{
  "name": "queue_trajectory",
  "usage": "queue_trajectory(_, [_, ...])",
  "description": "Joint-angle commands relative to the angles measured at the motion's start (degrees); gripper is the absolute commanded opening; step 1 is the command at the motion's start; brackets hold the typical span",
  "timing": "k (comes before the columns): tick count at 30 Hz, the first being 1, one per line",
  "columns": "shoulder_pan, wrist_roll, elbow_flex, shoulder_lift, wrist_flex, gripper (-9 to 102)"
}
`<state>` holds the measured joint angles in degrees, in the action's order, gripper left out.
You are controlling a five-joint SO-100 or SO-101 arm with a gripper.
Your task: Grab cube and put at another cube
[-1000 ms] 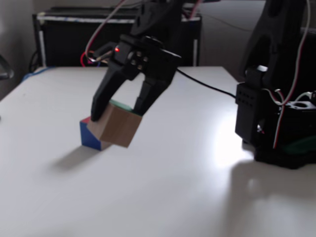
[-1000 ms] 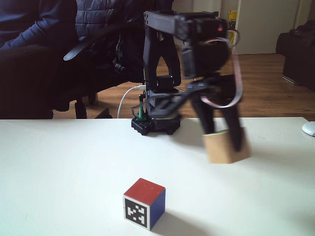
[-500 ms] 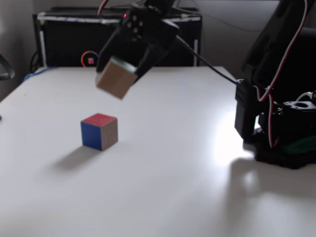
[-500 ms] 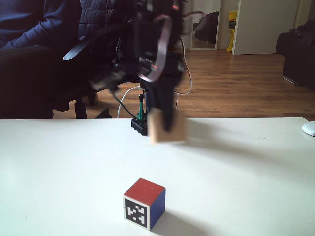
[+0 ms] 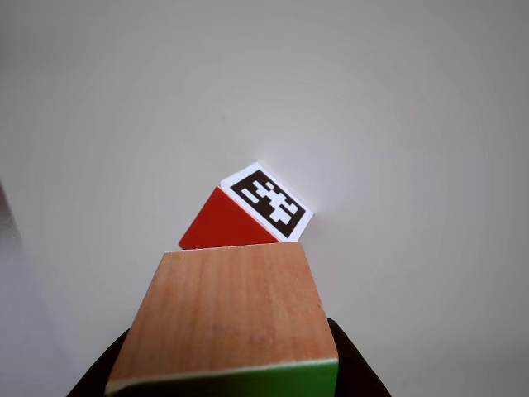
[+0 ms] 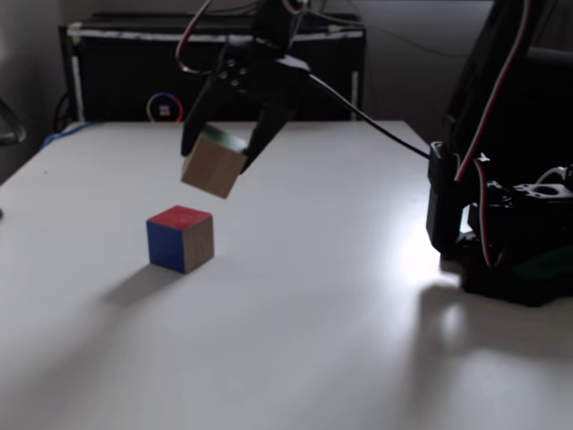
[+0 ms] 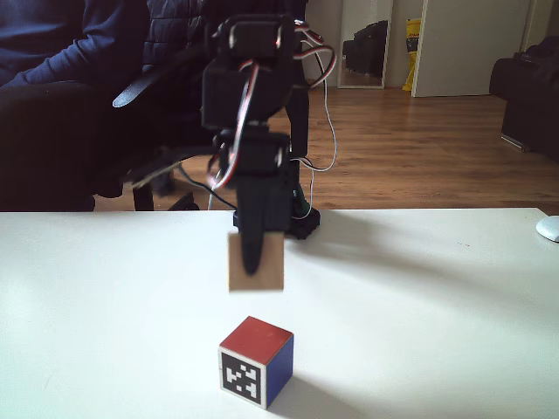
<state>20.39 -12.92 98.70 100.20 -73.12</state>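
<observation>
Both fixed views show the carry step in hand: the gripper (image 6: 219, 166) hangs above the desk (image 6: 340, 296) with its 2 fingers (image 6: 266, 125) clamped on opposite sides of the cube (image 6: 213, 167), which rides between them clear of the desk. In a fixed view from the front, 1 dark finger (image 7: 253, 244) crosses the cube's (image 7: 256, 262) plain wood face. The green face sits up between the fingers, just a sliver of it visible at the cube's top edge in the side-on fixed view.

Another cube (image 6: 181, 238) rests on the desk below the fingers and slightly toward the camera in that side view; from the front, it (image 7: 256, 361) lies almost straight beneath them, with a clear gap of air between the 2 cubes. The other view looks down past the held cube (image 5: 227, 310) onto the marker and red faces of the target (image 5: 248, 211) just beyond its far edge.

My judgement: transport is nearly finished, and placing remains. The next move calls for a small correction to line the held cube over the target, a slow descent until it seats or settles beside it, then parting the fingers without nudging either block.

Count: 2 cubes, 1 arm, 1 gripper with 2 fingers.
</observation>
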Motion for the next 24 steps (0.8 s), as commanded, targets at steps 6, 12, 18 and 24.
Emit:
queue_trajectory(6, [-0.18,0.97,-9.32,-5.01,-2.11,9])
queue_trajectory(12, [-1.05,2.11,-12.48,-5.54,-3.6,9])
queue_trajectory(18, [-0.7,2.46,-17.58,-11.34,-4.57,9])
queue_trajectory(24, [-0.26,2.29,-20.65,-15.56,-5.19,9])
